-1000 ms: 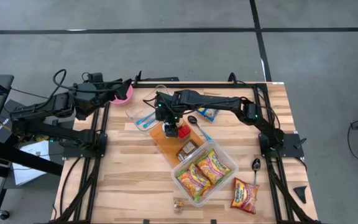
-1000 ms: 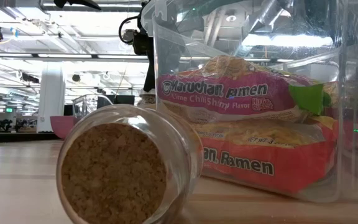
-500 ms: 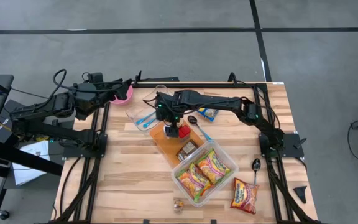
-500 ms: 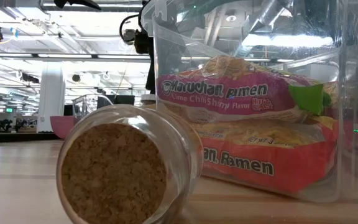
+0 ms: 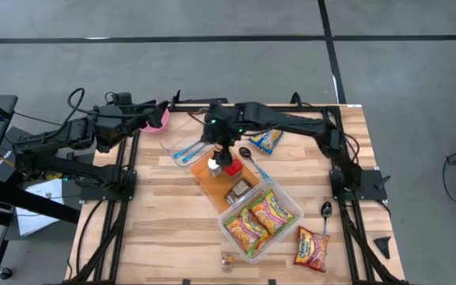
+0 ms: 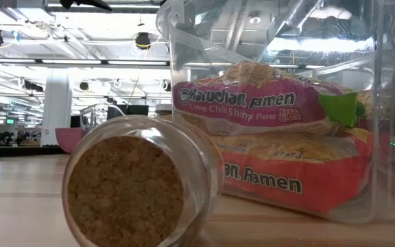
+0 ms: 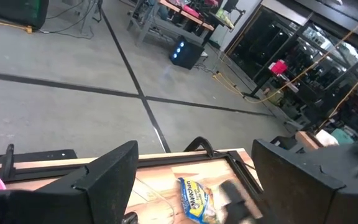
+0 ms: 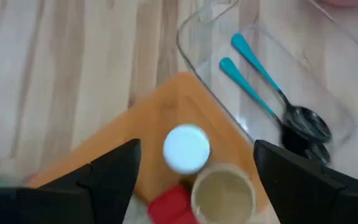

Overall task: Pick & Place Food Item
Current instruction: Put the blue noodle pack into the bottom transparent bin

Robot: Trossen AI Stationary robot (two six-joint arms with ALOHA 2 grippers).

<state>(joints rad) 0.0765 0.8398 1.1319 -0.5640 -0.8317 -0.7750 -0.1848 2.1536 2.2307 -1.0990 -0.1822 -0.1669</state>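
Right end effector (image 5: 218, 145) hangs wide open and empty above the orange cutting board (image 5: 212, 179), where small jars (image 8: 222, 193) and a red item (image 5: 233, 168) sit. Two ramen packs (image 5: 258, 218) already lie in the clear tub (image 5: 288, 199); a third packet (image 5: 312, 248) waits on the bench (image 5: 165, 229). Left end effector (image 7: 194, 180), open and empty, is parked at the bench's far left corner.

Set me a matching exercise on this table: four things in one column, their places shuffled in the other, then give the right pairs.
Things:
1. ramen packets
2. teal-handled spoons
3. white-capped jar
4. pink bowl

Places:
A. on the orange cutting board
B. at the table's far left corner
C. inside the clear tub near the front
D. in the clear tray beside the board

Pairs: 1-C, 2-D, 3-A, 4-B
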